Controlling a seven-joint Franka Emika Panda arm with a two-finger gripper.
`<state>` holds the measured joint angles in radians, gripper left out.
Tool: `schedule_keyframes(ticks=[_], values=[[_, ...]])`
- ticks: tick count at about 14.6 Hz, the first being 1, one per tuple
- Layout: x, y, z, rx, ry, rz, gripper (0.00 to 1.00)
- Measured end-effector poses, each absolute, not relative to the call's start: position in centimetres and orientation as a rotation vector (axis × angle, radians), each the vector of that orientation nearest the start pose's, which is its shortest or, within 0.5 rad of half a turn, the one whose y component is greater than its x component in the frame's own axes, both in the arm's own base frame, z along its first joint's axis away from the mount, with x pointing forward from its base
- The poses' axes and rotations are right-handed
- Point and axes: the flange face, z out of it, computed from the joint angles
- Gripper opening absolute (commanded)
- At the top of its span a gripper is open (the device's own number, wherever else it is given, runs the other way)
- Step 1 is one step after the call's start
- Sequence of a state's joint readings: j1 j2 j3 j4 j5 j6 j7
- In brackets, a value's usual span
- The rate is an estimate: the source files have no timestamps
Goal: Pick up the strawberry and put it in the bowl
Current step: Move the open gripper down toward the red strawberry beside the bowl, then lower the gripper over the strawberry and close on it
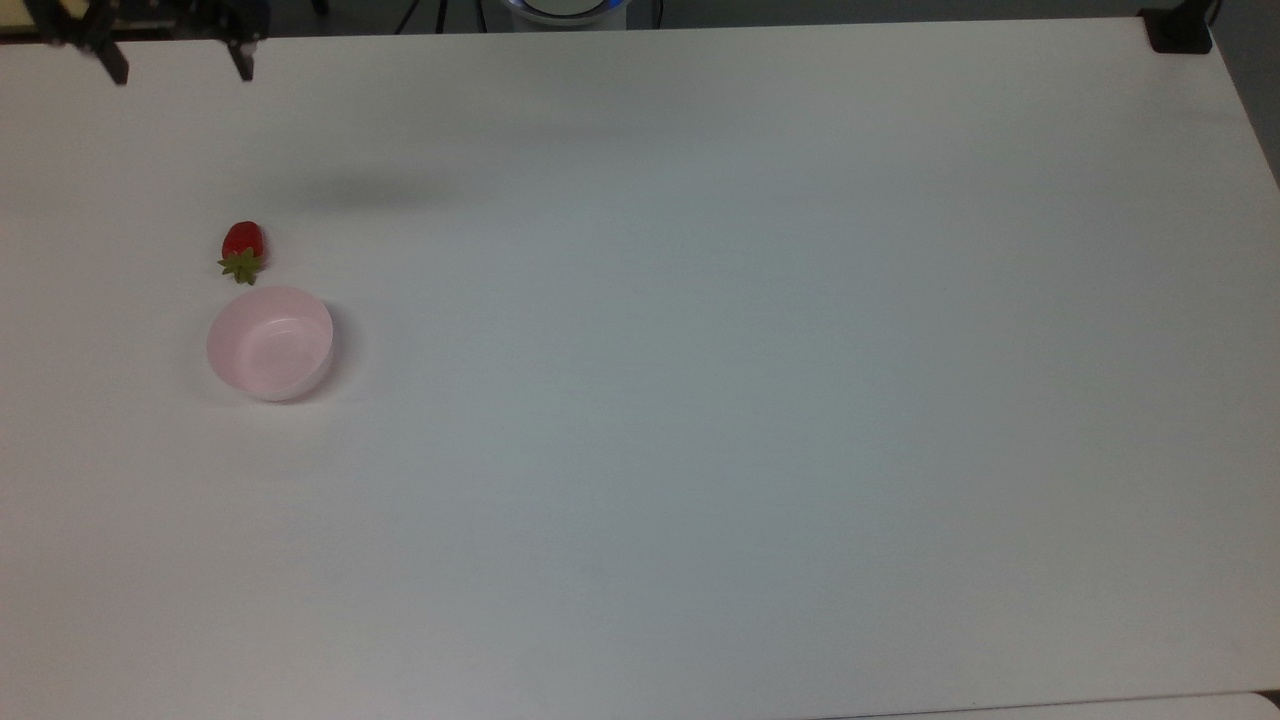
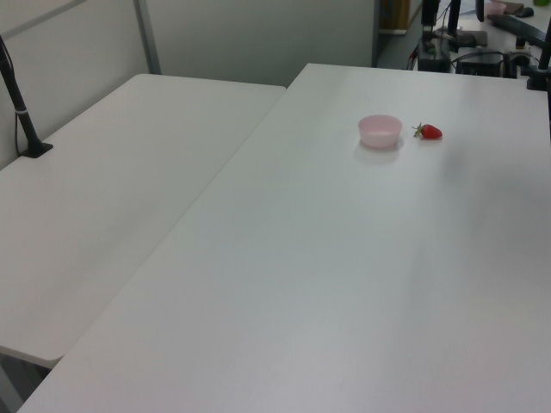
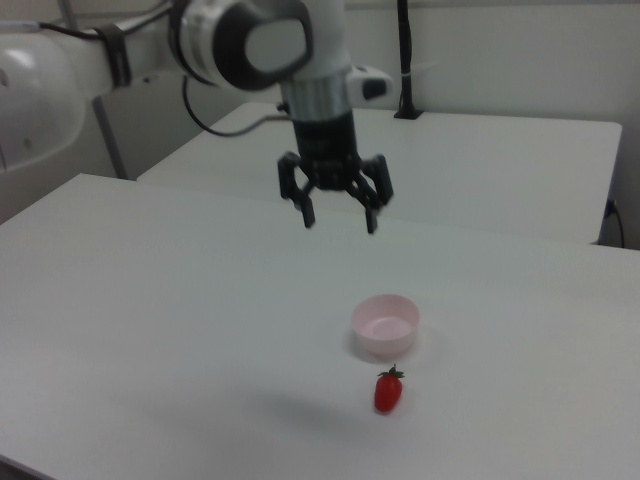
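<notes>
Jaws: spread wide apart, nothing between them, both black fingers pointing straight down.
Gripper [image 3: 337, 220]: hangs in the air well above the table, clear of everything; in the right view it sits up and to the left of the bowl. In the top view its two fingertips [image 1: 243, 68] poke in at the upper left corner.
Arm [image 3: 300, 60]: white with dark joints, reaching in from the right view's left, the last link turned vertical over the wrist; a black cable loops beside it.
Strawberry [image 3: 387, 390]: lying on its side on the table, red body with the green cap turned toward the bowl. It rests just beside the bowl; in the top view [image 1: 242, 250] the leaves come very close to the rim, though I can't quite tell whether they touch.
Bowl [image 3: 385, 324]: pale pink, upright on the table, nothing inside it. In the top view [image 1: 270, 343] it sits below the strawberry; in the left view [image 2: 380, 130] it is to the strawberry's [image 2: 429, 132] left.
Table [image 1: 700, 400]: plain white; a soft shadow lies on it, in the top view above the strawberry.
Second table [image 2: 112, 189]: white, butted against the first on the left view's left, with a black post [image 2: 21, 107] standing on it.
Writing: none I can read on the arm, bowl or tables.
</notes>
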<state>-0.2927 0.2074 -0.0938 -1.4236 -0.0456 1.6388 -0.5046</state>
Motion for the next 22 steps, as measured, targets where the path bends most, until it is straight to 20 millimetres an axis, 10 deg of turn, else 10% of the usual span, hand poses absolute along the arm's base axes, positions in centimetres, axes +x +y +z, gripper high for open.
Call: schedule_keyframes(ticks=[10,18,22], values=[[54.8,-29.9,41.7,-3.182,-0.419,0.187,0.95],[56.6,-29.9,34.0,-3.215,-0.303,0.145,0.87],[57.4,-29.4,30.9,-3.225,-0.226,0.129,0.66]])
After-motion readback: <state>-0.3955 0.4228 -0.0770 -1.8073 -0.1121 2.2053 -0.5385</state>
